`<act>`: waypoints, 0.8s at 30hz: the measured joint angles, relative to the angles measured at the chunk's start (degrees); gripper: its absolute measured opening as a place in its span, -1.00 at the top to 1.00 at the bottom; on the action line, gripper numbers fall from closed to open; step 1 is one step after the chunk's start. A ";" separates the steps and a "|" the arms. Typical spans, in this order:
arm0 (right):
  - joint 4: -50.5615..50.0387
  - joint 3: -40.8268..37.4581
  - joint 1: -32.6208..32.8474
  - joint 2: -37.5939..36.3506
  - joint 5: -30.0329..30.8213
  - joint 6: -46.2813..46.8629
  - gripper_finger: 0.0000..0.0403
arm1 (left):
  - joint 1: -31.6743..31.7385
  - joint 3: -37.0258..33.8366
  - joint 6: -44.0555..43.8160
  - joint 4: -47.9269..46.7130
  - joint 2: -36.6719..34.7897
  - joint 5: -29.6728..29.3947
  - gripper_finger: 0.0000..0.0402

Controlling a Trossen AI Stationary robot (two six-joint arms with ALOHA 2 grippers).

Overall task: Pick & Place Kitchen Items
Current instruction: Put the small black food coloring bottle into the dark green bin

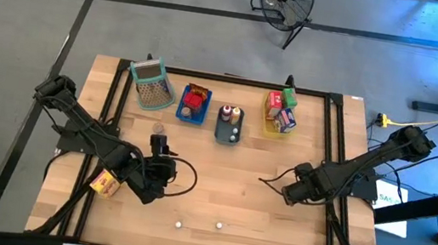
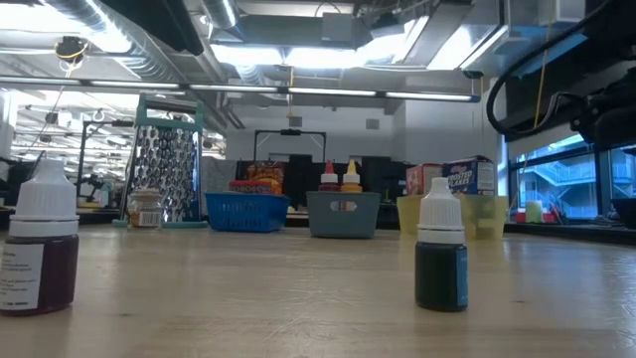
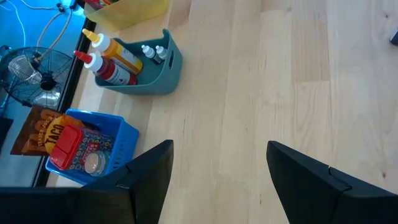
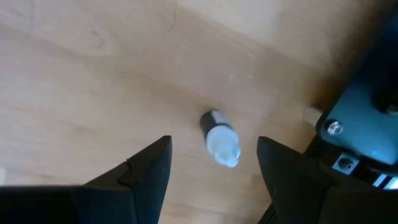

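My left gripper (image 1: 160,147) (image 3: 217,149) hangs open over bare wood at the table's centre left, pointing toward the trays, with nothing between its fingers. My right gripper (image 1: 289,191) (image 4: 213,141) points down, open, at the right. A small white-capped bottle (image 4: 219,138) shows on the wood below it, untouched. Two more white-capped bottles (image 2: 40,249) (image 2: 442,254) stand upright near the front edge (image 1: 178,222) (image 1: 220,224). A yellow-red carton (image 1: 105,184) lies beside the left arm. A small jar (image 1: 158,129) stands just beyond the left gripper.
Along the far side stand a metal grater (image 1: 150,83), a blue tray (image 1: 193,104) with red packets, a grey tray (image 1: 229,124) with sauce bottles (image 3: 109,56), and a yellow tray (image 1: 280,114) with cartons. Bare wood lies between the two grippers.
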 joint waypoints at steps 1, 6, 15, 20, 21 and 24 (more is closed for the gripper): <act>0.11 -0.28 0.00 0.00 0.20 0.04 -0.18 | 0.01 0.00 -0.01 0.00 0.00 0.00 -0.26; 2.63 -2.30 0.00 0.00 0.27 0.03 -0.18 | 0.02 0.00 0.00 0.00 0.00 -0.01 -0.26; 5.54 -4.20 0.01 0.02 -1.64 0.32 -0.18 | 0.01 0.00 -0.01 0.20 -0.02 -0.04 -0.26; 5.53 -4.25 0.01 0.02 -1.56 0.41 -0.12 | 0.01 0.00 -0.01 0.20 -0.02 -0.03 -0.26; 5.56 -4.25 0.02 0.02 -1.54 0.41 -0.09 | 0.01 0.00 -0.01 0.18 -0.02 -0.04 -0.26; 5.55 -4.25 0.00 0.02 -1.63 0.41 0.02 | 0.00 0.00 -0.01 0.20 -0.02 -0.04 -0.26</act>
